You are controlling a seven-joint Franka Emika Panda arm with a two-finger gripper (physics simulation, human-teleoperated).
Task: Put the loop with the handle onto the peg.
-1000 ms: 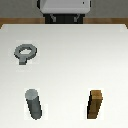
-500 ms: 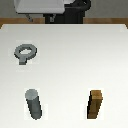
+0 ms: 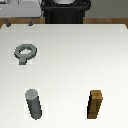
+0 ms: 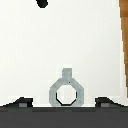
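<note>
The loop with the handle (image 3: pixel 25 52) is a flat grey ring lying on the white table at the exterior view's left, its stub handle pointing toward the near edge. The peg (image 3: pixel 34 104) is a dark grey upright cylinder near the front, left of centre. My gripper (image 3: pixel 20 22) hangs above the table's far left corner, behind the loop and apart from it. In the wrist view the loop (image 4: pixel 65 92) lies below and between the two spread fingertips (image 4: pixel 22 102), and the gripper (image 4: pixel 65 103) is open and empty. The peg is partly in the wrist view, at its top edge.
A brown wooden block (image 3: pixel 96 105) stands upright at the front right, level with the peg. The robot's dark base (image 3: pixel 65 12) is at the table's far edge. The white table (image 3: pixel 75 60) ends at a brown floor, seen in the wrist view (image 4: pixel 124 25).
My gripper has moved from the far middle of the table toward the exterior view's left, nearer the loop. The loop, the peg and the block have not moved.
</note>
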